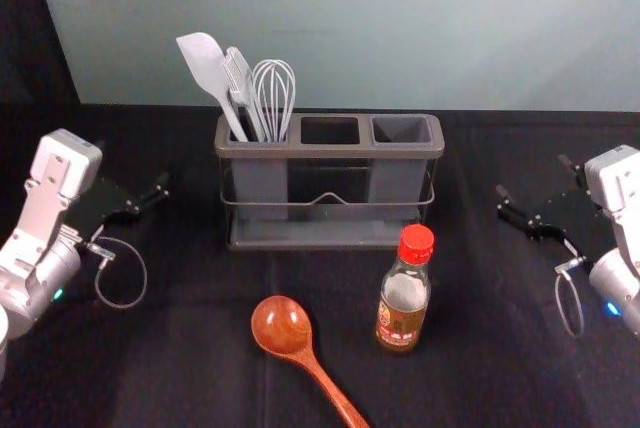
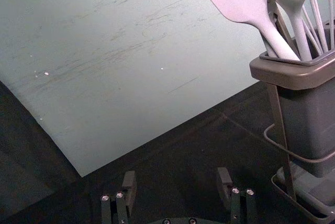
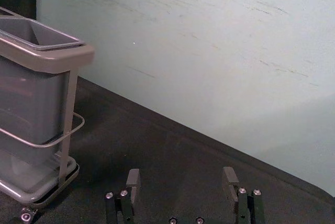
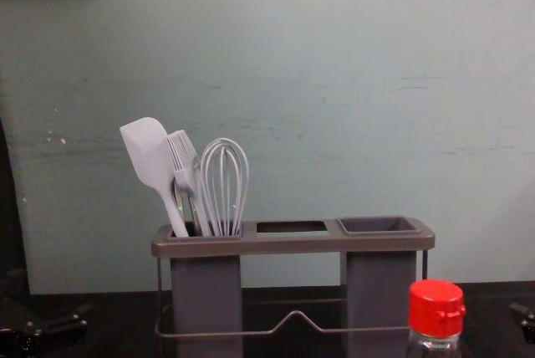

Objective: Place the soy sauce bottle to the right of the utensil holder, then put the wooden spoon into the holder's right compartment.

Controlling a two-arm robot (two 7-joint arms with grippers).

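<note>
- Red-capped bottle (image 1: 404, 298), upright, right of centre in the head view: gripped too high, it could tip.
- My right gripper (image 3: 181, 177), spread, right edge: a low carry could clip the holder (image 1: 330, 234).
- Spoon (image 1: 282, 326), bottom centre: pinched off-balance, its handle may twist and miss the right compartment (image 1: 402, 130).
- My left gripper (image 2: 176, 178), spread, left edge: idle.
</note>
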